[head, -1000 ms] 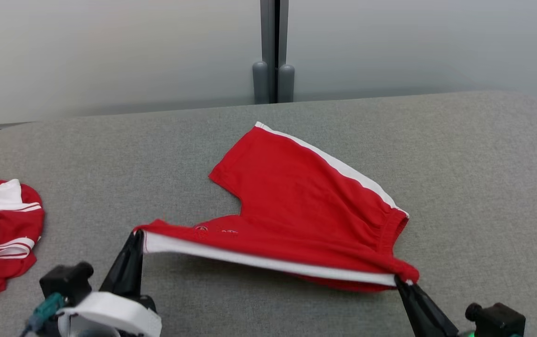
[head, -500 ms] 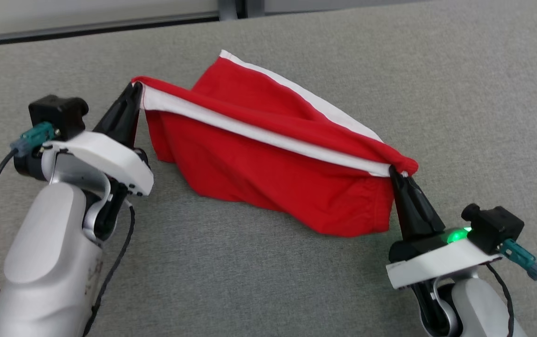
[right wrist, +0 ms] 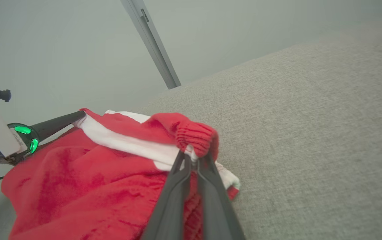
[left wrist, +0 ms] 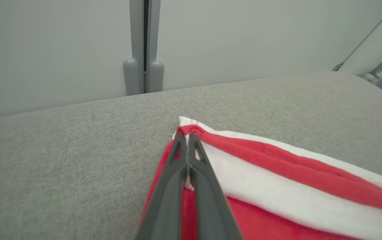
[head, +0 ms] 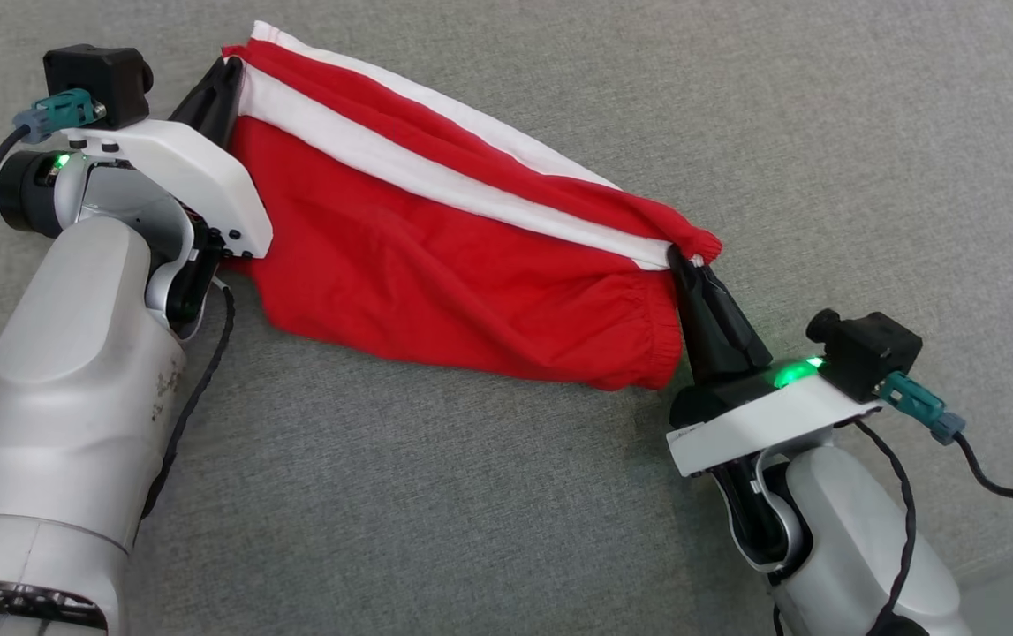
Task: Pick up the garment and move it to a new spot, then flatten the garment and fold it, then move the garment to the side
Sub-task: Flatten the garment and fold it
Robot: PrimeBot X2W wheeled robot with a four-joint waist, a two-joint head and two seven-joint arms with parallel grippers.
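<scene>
— One garment (head: 435, 265); what make?
— Red knit shorts, white side stripes, gathered ribbed waistband (right wrist: 195, 136). Stretched between both jaws, lower fold lying on the grey woven desk (head: 471, 495).
— Jaws?
— Left jaws clamped on the striped hem corner, right jaws clamped on the waistband.
— Differences by view?
— Head view: whole garment. Left wrist view: two rounded grey posts (left wrist: 143, 76) against a pale wall (left wrist: 260, 40).

You have a grey, cloth-covered worktop (head: 488, 495) before you, woven and even in tone. One garment (head: 435, 274) lies on it: red with white side stripes, doubled over lengthwise, running from the head view's upper left towards its lower right.
</scene>
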